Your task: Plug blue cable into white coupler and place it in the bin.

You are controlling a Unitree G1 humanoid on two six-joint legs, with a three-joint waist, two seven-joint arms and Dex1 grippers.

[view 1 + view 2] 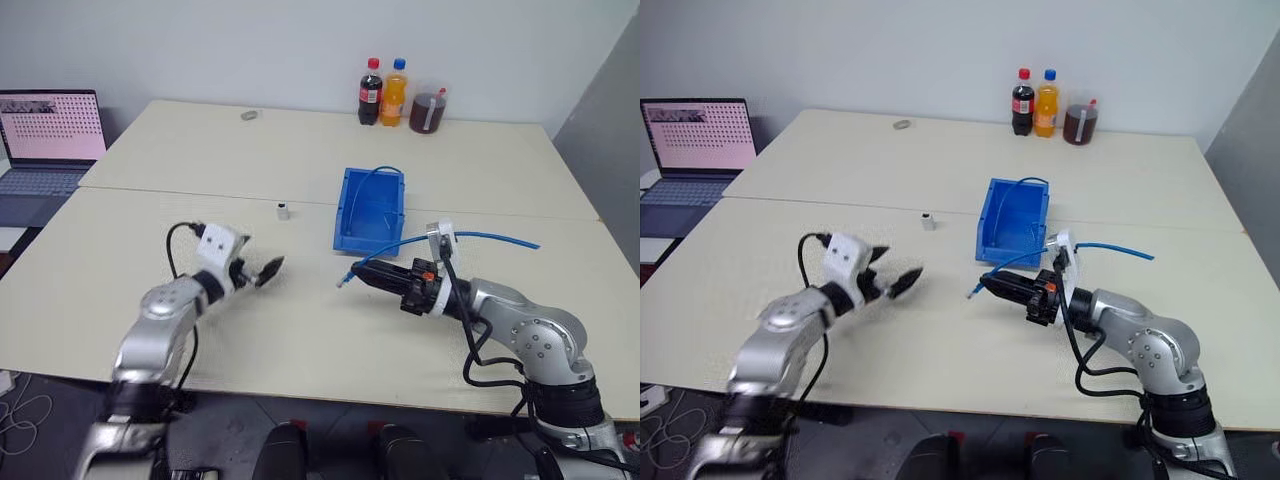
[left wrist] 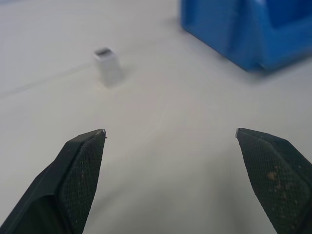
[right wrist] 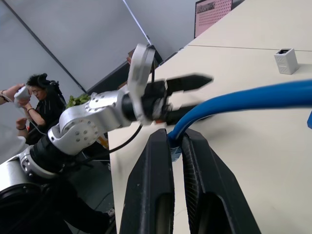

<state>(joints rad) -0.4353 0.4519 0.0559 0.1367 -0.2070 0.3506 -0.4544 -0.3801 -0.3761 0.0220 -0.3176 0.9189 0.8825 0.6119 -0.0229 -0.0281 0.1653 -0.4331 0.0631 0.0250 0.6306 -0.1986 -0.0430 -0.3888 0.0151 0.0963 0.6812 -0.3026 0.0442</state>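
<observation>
Ahead, white coupler (image 2: pixel 107 66) beyond open fingers (image 2: pixel 80 165).

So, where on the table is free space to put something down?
Bare top lies between the left gripper and the white coupler, and across the far side toward the bottles. It is crowded where the right gripper holds the blue cable before the bin.

Two bottles (image 1: pixel 398 92), one jug, one bin (image 1: pixel 369 210), perhaps two cables (image 1: pixel 490 238).

You see the white coupler (image 1: pixel 283 210) upright, unplugged, left of the bin (image 1: pixel 369 210); the blue cable (image 1: pixel 480 237) trails right.
</observation>
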